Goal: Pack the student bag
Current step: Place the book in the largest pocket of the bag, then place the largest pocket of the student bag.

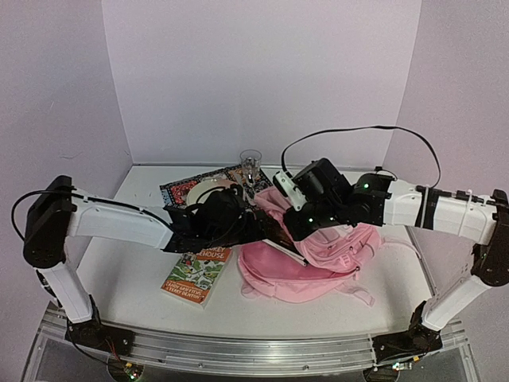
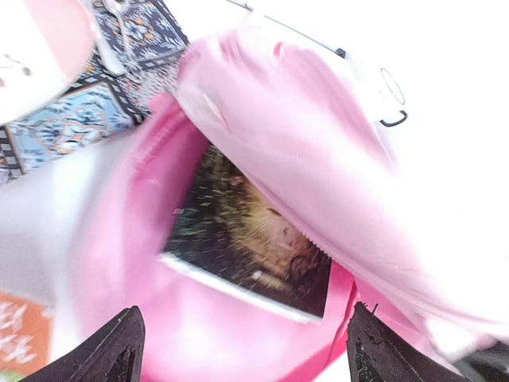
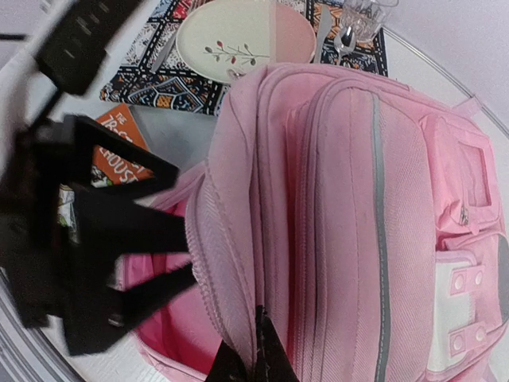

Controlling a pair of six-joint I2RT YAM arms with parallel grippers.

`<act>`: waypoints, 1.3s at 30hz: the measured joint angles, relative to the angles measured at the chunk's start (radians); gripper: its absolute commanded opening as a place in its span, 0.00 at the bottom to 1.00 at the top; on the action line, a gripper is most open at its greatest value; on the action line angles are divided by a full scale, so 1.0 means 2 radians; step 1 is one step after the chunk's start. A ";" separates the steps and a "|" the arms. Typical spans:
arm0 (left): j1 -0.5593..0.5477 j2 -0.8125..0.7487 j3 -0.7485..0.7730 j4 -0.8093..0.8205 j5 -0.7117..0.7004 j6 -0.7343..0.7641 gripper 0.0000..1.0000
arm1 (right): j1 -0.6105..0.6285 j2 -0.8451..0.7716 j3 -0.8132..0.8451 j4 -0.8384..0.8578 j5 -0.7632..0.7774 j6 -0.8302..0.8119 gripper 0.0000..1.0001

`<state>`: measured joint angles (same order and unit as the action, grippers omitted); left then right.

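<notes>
Spreading wide with nothing between them, the left gripper's (image 2: 242, 348) fingers hang right over the open mouth of the student bag (image 1: 318, 263). A dark book (image 2: 246, 239) lies flat inside, directly below them and not touched. The right gripper (image 3: 256, 352) is closed tight, apparently pinching the bag's upper rim fabric and propping the mouth open. The bag sits mid-desk toward the right edge, long axis roughly left-right, mouth end facing the left arm, pockets up. Likely next is the orange book (image 1: 197, 274), lying near the front edge of the desk (image 1: 119, 270), just left of the mouth, left arm nearer. Counts: one bag, two books, one plate (image 3: 238, 40) on one placemat (image 1: 179, 191) by the back edge, one glass (image 1: 250, 163).
</notes>
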<state>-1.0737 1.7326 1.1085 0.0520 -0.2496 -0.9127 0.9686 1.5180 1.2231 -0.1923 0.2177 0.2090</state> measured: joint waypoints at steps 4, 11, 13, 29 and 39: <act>0.000 -0.065 -0.022 -0.066 -0.010 -0.001 0.96 | -0.006 -0.026 -0.035 -0.006 0.001 0.006 0.00; 0.040 -0.137 -0.062 -0.176 0.003 -0.004 0.97 | -0.012 -0.043 -0.066 -0.014 -0.011 0.020 0.07; 0.068 -0.153 -0.087 -0.198 0.016 -0.004 0.98 | -0.012 -0.043 -0.074 -0.013 -0.018 0.026 0.13; 0.200 -0.183 -0.176 -0.260 0.142 0.038 0.98 | -0.016 -0.038 -0.062 0.008 -0.096 0.081 0.88; 0.200 -0.145 -0.178 -0.233 0.202 0.052 0.94 | 0.014 0.040 -0.034 0.083 -0.178 0.153 0.94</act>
<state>-0.6727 1.4435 0.7519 -0.4145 0.1545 -0.8087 0.9960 1.5974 1.1560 -0.0268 -0.1392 0.5153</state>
